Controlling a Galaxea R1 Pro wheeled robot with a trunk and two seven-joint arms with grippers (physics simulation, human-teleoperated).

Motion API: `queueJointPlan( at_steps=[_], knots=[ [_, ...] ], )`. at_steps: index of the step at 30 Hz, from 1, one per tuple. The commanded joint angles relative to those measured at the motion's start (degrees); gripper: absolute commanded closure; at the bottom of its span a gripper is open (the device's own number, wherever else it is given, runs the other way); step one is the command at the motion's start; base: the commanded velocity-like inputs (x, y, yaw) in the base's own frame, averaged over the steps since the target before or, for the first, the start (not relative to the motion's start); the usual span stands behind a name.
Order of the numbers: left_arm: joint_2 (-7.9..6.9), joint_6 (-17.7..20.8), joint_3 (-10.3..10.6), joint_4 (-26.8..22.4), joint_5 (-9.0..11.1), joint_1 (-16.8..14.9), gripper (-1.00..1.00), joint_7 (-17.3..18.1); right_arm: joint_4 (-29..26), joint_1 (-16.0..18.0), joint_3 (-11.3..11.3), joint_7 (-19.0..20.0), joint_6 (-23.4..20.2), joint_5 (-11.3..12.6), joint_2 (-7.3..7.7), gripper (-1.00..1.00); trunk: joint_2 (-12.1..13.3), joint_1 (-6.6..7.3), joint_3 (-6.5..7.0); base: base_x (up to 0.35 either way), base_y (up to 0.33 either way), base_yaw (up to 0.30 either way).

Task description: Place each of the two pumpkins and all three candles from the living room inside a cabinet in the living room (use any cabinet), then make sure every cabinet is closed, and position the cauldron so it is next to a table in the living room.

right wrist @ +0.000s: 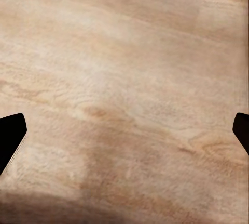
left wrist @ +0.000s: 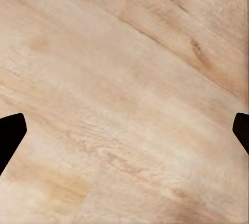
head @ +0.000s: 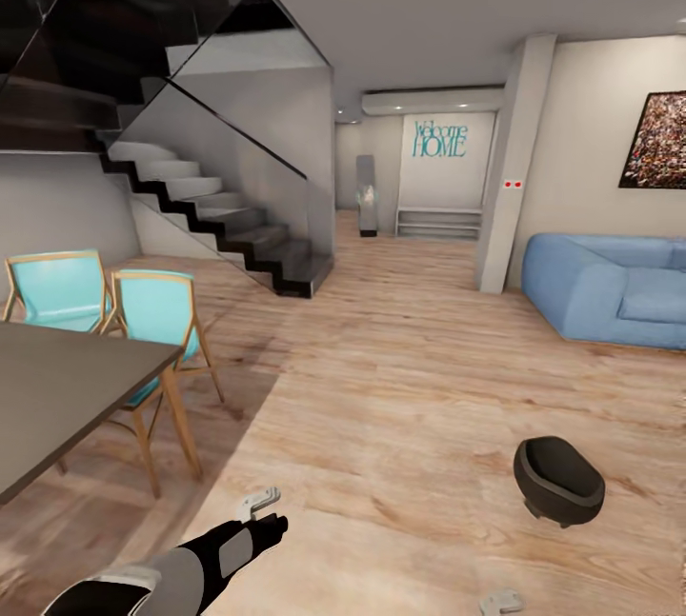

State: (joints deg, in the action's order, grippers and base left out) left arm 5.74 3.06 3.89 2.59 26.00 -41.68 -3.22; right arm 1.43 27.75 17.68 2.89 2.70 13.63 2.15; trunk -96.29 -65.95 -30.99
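1. Two arms belong to this robot, and the head view looks over a pale wooden plank floor (head: 400, 387) in an open living space.
2. One task thing is in sight: the small round matte-black cauldron (head: 558, 480) stands on the floor, tipped a little so that its wide mouth faces up and to the left.
3. It stands alone on the planks, well apart from the soft blue sofa (head: 610, 288) behind it and from the dark grey desk (head: 67, 397) at the left with its two turquoise chairs (head: 157, 321).
4. Pumpkins, candles, the cabinet and the coffee table are not met in these pictures, so I judge that the robot is on its way.
5. The left gripper (head: 259, 502) hangs low over the floor at the end of its black and grey arm; in the left wrist view the jaws stand wide apart and hold nothing, with bare planks between them.
6. The right gripper (head: 502, 603) shows as a pale tip at the lower edge of the head view; in the right wrist view its jaws are also spread wide and empty.
7. The deciding relation: the cauldron lies ahead and slightly right of the right gripper, near it, and far to the right of the left one.
8. The right arm is therefore the nearer, in my judgement.
9. A round pot has no long axis, so the rim is probably the best place to seize.
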Motion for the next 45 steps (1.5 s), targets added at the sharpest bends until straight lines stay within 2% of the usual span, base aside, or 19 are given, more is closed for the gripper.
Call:
queueJointPlan(
  at_steps=[1, 45],
  knots=[
    [0.00, 0.12, 0.41, 0.05, 0.45, -0.06, -1.00, -0.12, 0.15, 0.06, 0.43, 0.28, 0.28, 0.61, -0.01, -1.00, -0.03, -0.03, -0.06, 0.312, 0.187, -0.294],
    [0.01, 0.16, 0.42, 0.05, 0.45, -0.05, -1.00, -0.12, 0.15, 0.08, 0.34, 0.28, 0.28, 0.70, -0.02, -1.00, -0.03, -0.03, -0.75, 0.291, 0.229, -0.297]
  ],
)
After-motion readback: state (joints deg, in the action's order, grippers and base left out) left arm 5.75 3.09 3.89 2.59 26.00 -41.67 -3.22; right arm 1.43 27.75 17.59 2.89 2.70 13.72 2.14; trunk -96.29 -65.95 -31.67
